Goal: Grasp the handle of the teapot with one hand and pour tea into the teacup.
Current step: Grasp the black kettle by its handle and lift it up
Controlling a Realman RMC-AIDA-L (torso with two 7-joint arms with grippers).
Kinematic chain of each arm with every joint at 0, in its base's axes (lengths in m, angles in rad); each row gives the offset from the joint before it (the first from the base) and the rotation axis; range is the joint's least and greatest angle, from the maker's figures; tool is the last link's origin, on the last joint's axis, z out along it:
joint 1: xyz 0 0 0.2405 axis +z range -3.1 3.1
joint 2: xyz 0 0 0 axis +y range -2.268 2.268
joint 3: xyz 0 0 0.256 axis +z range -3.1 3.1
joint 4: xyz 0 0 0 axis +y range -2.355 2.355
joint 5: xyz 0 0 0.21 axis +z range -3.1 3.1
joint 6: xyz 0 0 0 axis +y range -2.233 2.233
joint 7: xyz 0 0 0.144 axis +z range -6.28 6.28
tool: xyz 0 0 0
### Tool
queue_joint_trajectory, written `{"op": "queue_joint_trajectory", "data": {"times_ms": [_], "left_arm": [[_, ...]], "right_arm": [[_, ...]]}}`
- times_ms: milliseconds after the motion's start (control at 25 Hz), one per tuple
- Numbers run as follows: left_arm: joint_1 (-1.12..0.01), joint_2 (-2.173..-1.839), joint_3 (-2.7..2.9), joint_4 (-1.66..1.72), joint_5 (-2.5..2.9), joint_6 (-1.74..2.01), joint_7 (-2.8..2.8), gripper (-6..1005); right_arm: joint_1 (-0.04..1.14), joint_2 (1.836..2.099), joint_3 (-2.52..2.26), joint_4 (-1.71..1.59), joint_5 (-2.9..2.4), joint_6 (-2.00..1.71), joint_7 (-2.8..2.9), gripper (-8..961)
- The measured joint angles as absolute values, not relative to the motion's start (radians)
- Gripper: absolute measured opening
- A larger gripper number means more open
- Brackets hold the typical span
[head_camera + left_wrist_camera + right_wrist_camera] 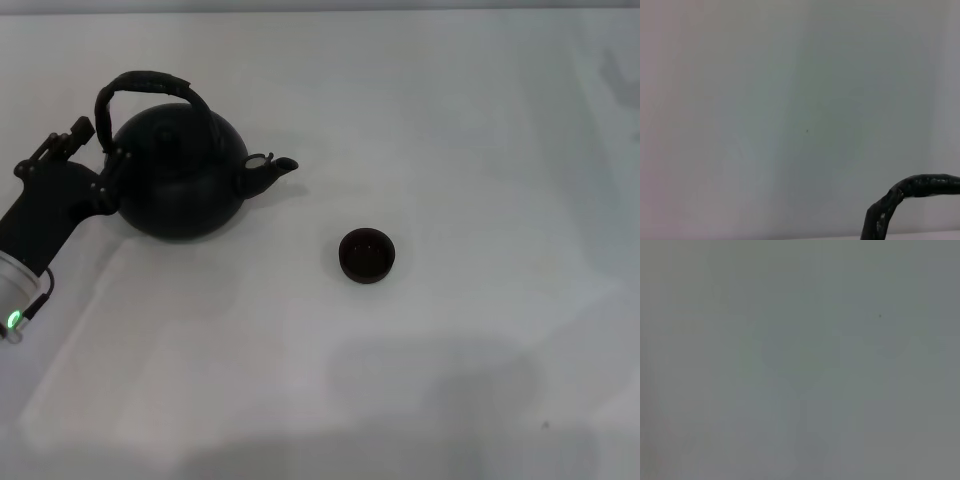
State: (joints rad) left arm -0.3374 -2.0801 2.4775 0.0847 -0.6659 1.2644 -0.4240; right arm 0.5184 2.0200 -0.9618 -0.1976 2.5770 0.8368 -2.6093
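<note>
You have a plain white table [480,120] filling the head view, and everything of interest sits on its left half or just right of the middle. The largest thing on it is the teapot [180,185], a round matte black pot standing upright at the far left, its short spout [272,172] aimed toward the right with a pale spot at the spout's base. Over the pot rises the handle [150,88], a dark, rough arched loop, upright and thicker along its top stretch. In the left wrist view you see only a bent piece of that handle [900,197] at one corner, against a pale blank background.

Your left gripper [100,165] comes in from the lower left edge on a black arm and sits right against the teapot's left side, at the foot of the handle. Its fingers are still spread, not yet closed around anything.

The teacup [367,255], small, low, dark and handleless, stands upright well apart from the teapot, to the right of the spout and nearer to you.

Your right gripper shows nowhere; its wrist view gives you only a blank grey surface.
</note>
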Motion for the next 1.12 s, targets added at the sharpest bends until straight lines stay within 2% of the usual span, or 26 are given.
{"op": "queue_joint_trajectory", "data": {"times_ms": [240,800,1000,1120], "left_arm": [[-0.338,-2.080,2.473,0.084,-0.691,1.267,-0.424,567],[-0.351,-2.079,2.473,0.078,-0.706,1.265,-0.372,566],[-0.351,-2.080,2.473,0.083,-0.703,1.265,-0.347,355],[-0.353,-2.080,2.473,0.084,-0.702,1.265,-0.342,294]], "right_arm": [[0.518,2.019,-0.961,-0.198,2.577,0.836,-2.609,835],[0.527,2.019,-0.960,-0.202,2.580,0.836,-2.609,836],[0.528,2.019,-0.960,-0.201,2.580,0.836,-2.609,836],[0.528,2.019,-0.960,-0.199,2.580,0.836,-2.609,836]]}}
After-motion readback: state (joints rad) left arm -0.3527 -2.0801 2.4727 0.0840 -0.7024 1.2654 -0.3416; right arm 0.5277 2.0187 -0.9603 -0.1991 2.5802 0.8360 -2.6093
